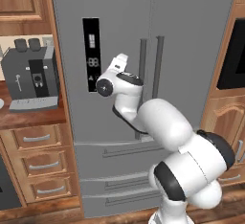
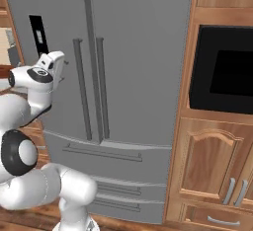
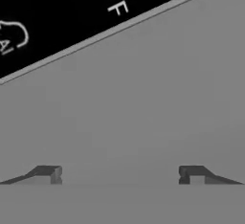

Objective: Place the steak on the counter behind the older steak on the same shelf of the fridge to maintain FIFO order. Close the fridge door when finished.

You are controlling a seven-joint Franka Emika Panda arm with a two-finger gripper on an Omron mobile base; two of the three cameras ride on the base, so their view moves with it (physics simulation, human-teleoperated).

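Upright, the fridge [image 1: 191,50] stands tall, doors shut, handles vertical; gripper [image 3: 119,175] spread wide, empty, facing its display panel [image 3: 48,17].

My arm [image 1: 158,122] is all chunky glossy white segments with dark bands at the joints, and two small dark grey fingertips [image 3: 48,174].

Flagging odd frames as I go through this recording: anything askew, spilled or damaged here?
Nothing stands out. The fridge doors are shut and flush, handles straight, drawers closed. The coffee machine stands upright on the counter. The tool, open and empty, faces the door by the display panel.
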